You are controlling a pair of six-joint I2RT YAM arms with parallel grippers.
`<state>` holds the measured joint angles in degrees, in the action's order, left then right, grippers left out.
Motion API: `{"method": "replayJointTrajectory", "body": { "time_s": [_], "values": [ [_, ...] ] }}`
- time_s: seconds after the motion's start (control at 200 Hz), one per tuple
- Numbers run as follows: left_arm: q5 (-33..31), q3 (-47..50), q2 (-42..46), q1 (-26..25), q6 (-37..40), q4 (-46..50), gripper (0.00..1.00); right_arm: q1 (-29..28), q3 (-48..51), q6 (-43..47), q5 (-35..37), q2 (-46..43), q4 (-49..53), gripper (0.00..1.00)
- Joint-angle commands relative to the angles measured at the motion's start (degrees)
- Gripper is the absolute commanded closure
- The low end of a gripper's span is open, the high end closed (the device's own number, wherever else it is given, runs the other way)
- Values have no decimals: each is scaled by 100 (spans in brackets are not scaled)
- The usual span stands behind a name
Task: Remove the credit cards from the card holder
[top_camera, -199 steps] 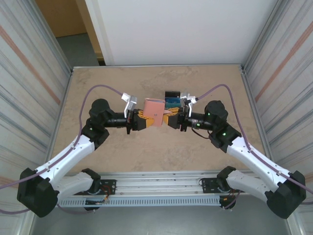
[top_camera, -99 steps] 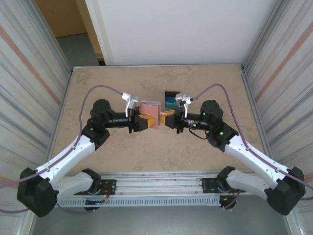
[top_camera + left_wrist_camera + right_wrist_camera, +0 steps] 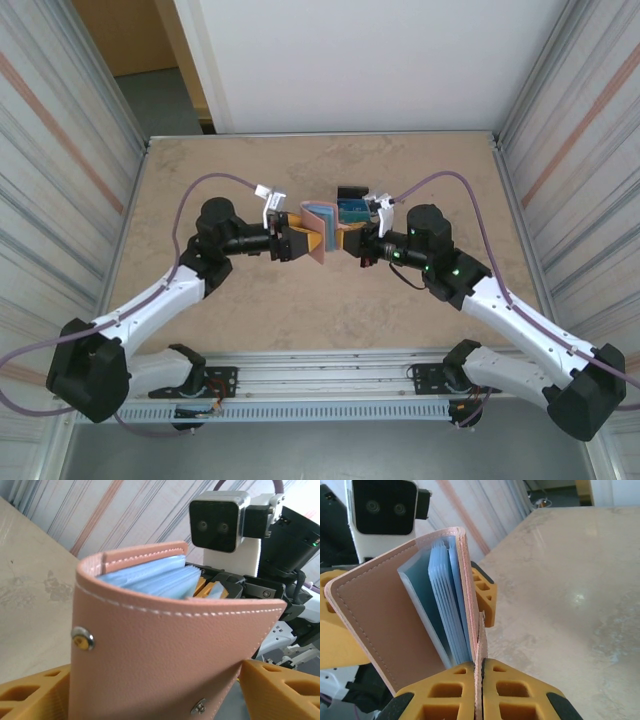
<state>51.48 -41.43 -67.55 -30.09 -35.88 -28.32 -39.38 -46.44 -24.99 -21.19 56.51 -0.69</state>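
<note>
Card holder (image 3: pixel 318 233) is held up off the table (image 3: pixel 220 170), mid-workspace btwn both arms, part open w/ blue-grey pockets showing. Your left end effector (image 3: pixel 298 242) is opening around its salmon outer panel. Your right end effector (image 3: pixel 345 239) is pinched shut on one cover edge. Credit cards (image 3: pixel 351 208) lie on the table just behind the right end effector.

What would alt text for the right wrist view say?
The salmon holder stands open, blue-grey pockets fanned, one flap pinched in the right pincer at the bottom. The left pincer's fingers flank the other flap behind it, and tan table lies to the right.
</note>
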Motion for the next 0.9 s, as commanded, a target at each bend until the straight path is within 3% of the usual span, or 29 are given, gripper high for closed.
{"method": "replayJointTrajectory", "body": {
  "time_s": [0.0, 0.341, 0.526, 0.897],
  "values": [
    [-37, -158, -9, -75, 57, 74, 13, -26, -321, -80, 432, -9, 2, 100],
    [-406, -366, -227, -329, 301, 449, 11, -79, -517, -262, 1206, 167, 442, 100],
    [-551, -375, -266, -346, 319, 481, 1, -191, -653, -276, 1543, 211, 680, 100],
    [-954, -471, -253, -382, 601, 1064, 8, -263, -683, -292, 1734, 113, 726, 100]
  ]
}}
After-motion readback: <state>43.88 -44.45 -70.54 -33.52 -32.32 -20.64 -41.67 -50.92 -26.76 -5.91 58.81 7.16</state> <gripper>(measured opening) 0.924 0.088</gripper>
